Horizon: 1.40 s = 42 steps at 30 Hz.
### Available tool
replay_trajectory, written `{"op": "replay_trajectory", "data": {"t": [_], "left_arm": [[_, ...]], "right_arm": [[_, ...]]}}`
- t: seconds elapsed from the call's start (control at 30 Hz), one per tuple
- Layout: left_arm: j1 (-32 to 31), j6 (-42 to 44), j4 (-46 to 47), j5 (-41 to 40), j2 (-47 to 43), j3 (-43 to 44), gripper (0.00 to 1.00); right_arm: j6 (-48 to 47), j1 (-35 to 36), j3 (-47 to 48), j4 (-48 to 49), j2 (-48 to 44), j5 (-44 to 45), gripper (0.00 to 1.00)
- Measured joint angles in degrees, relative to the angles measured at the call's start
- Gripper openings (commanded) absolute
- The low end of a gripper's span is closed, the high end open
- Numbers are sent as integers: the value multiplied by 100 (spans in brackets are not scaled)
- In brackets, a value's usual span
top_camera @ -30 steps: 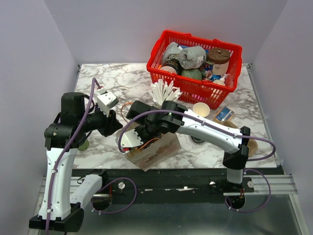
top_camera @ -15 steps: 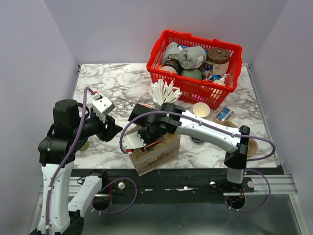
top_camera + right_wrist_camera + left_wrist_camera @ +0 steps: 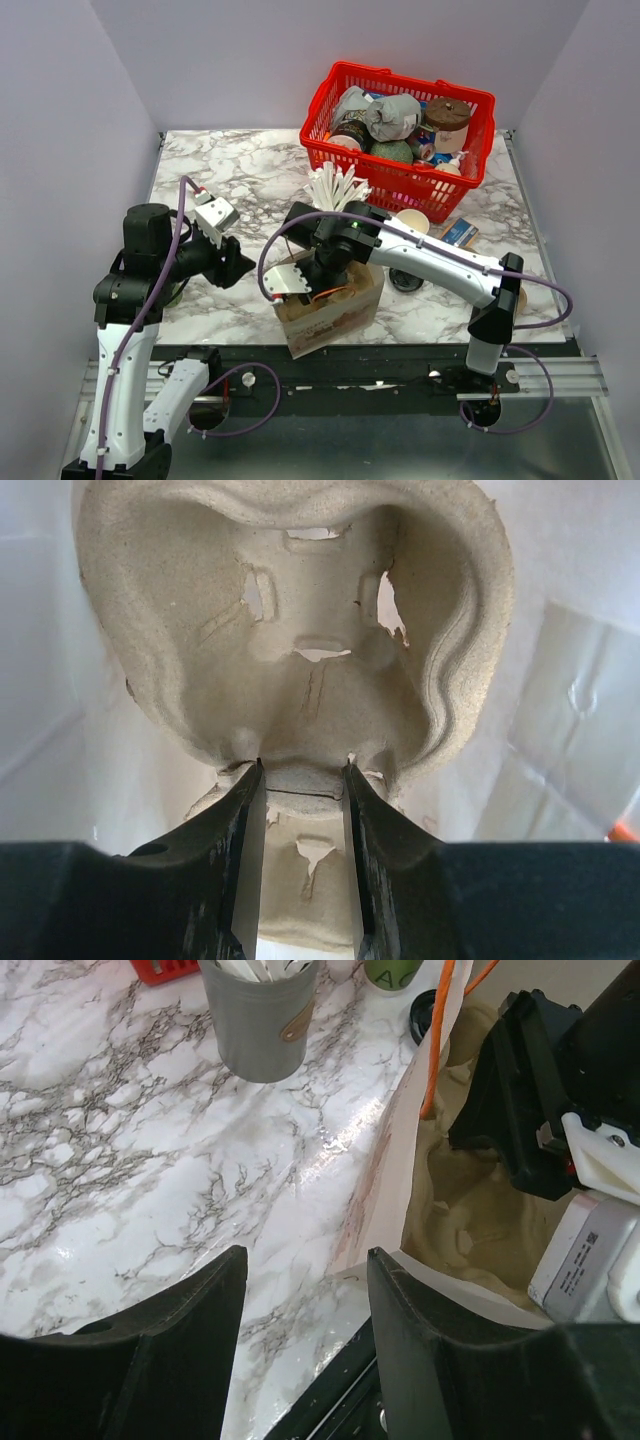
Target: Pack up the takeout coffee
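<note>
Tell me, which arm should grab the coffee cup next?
Probably the left. The left gripper is open and empty beside the paper bag, while the right gripper is busy pinching the cardboard cup tray inside it.

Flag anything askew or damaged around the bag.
The paper bag sits skewed to the table, its near corner seemingly overhanging the front edge. Inside it, the pulp carrier pinched by the right gripper has a ragged tear beside one cup well.
</note>
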Motion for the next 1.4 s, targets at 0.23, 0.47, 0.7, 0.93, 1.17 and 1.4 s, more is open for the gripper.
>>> {"op": "replay_trajectory", "data": {"t": [0.23, 0.47, 0.7, 0.93, 1.17, 1.4], "left_arm": [[0, -35, 118, 15, 17, -26, 60], [0, -44, 245, 59, 55, -146, 60], [0, -72, 328, 127, 146, -234, 60], [0, -76, 378, 142, 240, -240, 61], [0, -79, 459, 199, 240, -264, 62], [-2, -81, 496, 210, 249, -269, 62]], "right_arm": [[-4, -219, -168, 7, 46, -404, 5], [-109, -221, -407, 7, 103, -420, 6], [-256, -221, -584, 15, 129, -422, 21], [-284, -221, -595, 81, 173, -415, 44], [-256, -221, -595, 83, 173, -317, 65], [-232, -221, -581, 76, 149, -262, 73]]}}
